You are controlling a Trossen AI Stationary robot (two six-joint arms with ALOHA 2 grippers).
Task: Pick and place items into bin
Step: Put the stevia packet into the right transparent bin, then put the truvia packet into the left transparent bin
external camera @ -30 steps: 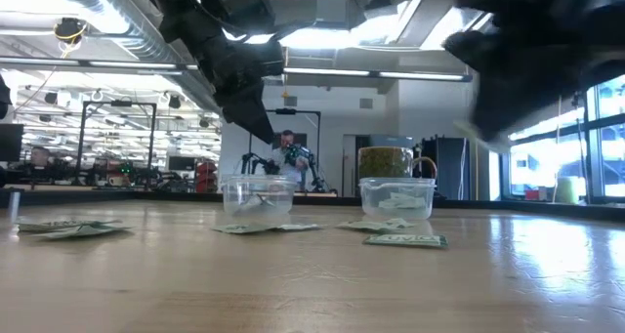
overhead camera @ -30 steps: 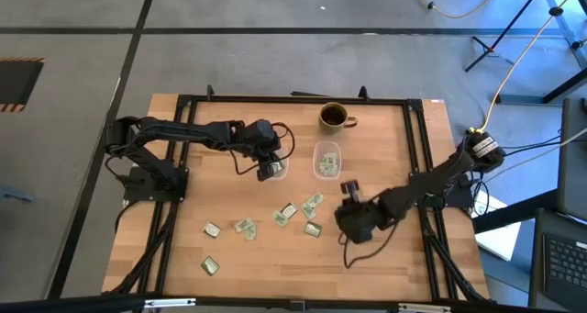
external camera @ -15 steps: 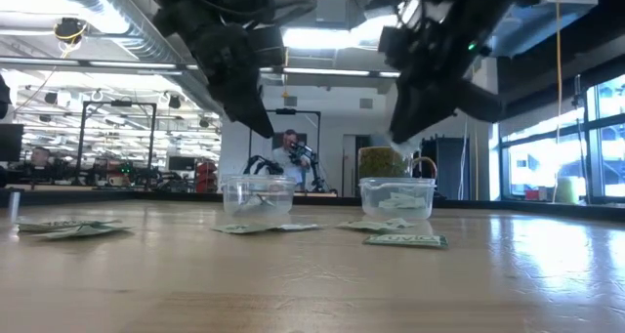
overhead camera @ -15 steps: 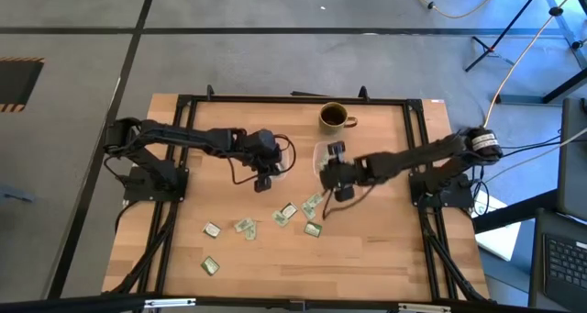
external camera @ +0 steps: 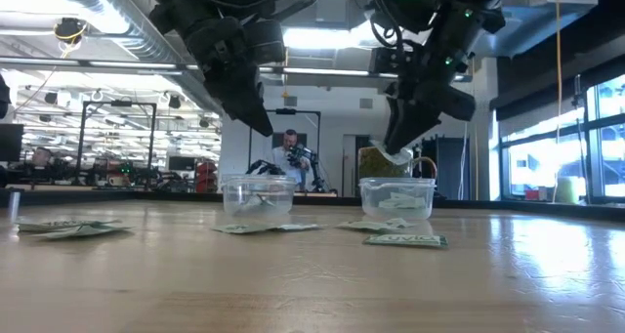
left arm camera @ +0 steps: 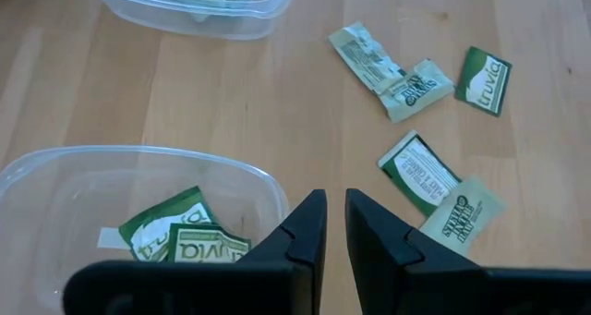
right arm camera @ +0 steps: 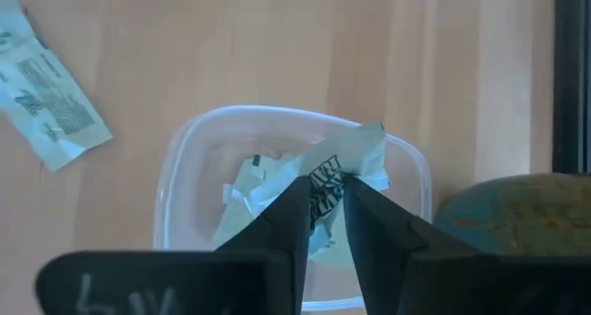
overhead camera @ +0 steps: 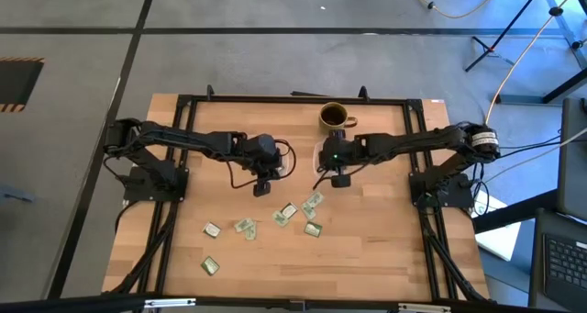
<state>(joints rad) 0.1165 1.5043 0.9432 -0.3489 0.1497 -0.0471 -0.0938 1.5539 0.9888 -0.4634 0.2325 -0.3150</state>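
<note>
The items are small green-and-white packets. Several lie flat on the table (overhead camera: 312, 203) (left arm camera: 420, 172) (external camera: 405, 239), and others lie in two clear plastic bins. My right gripper (overhead camera: 336, 171) (external camera: 395, 145) (right arm camera: 325, 190) hangs over the right bin (overhead camera: 321, 152) (right arm camera: 185, 167) (external camera: 395, 198), shut on one packet. My left gripper (overhead camera: 261, 183) (external camera: 259, 118) (left arm camera: 335, 213) is shut and empty, above the table at the near side of the left bin (overhead camera: 279, 164) (left arm camera: 55, 181) (external camera: 258, 196). My right gripper pinches one packet (right arm camera: 355, 153) between its two fingers, coming from above and pointing down. The packet is lifted clear; in the low view its free part (external camera: 389, 153) hangs just below the fingers, above the right bin's rim.
A brown mug (overhead camera: 334, 117) (right arm camera: 517, 213) stands just beyond the right bin toward the far edge. Loose packets are scattered over the near middle of the table (overhead camera: 245, 226). Black frame rails (overhead camera: 183, 102) run along the table's sides.
My right gripper has swung from the near right part of the table toward the far edge and the left, carrying the packet, and now hangs over the right bin. My left gripper has shifted a little from over the left bin toward the near edge.
</note>
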